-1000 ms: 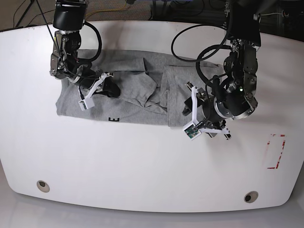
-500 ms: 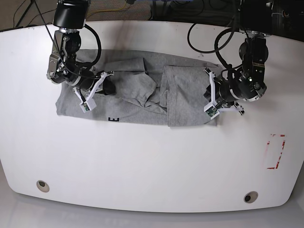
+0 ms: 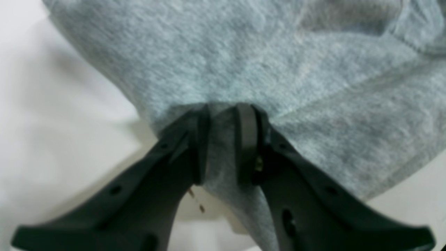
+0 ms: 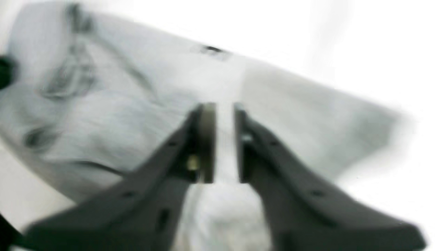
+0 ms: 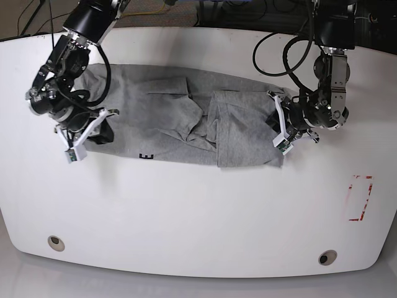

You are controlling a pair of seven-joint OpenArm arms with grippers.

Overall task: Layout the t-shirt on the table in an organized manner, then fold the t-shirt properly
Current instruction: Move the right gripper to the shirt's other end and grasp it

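While both arms work opposite ends of the shirt, the scene reads as follows.
Left end effector (image 3: 223, 143): fingers pinching a fold of grey cloth that fills the narrow gap between them; in the base view (image 5: 286, 127) it sits at the shirt's end nearer the desk's red-taped side.
Right end effector (image 4: 224, 139): fingers slightly parted with pale cloth showing between them; the blurred wrist view does not show whether it grips; in the base view (image 5: 93, 131) it is at the shirt's opposite end.
Shirt (image 5: 186, 124): spread lengthwise, wrinkled, a sleeve bunched mid-way, toward the desk's far edge; black lettering (image 5: 147, 156) at its near hem.
Desk (image 5: 198, 217): white, glossy; red tape mark (image 5: 360, 198) toward one side; two grommet holes (image 5: 56, 241) near the front corners.
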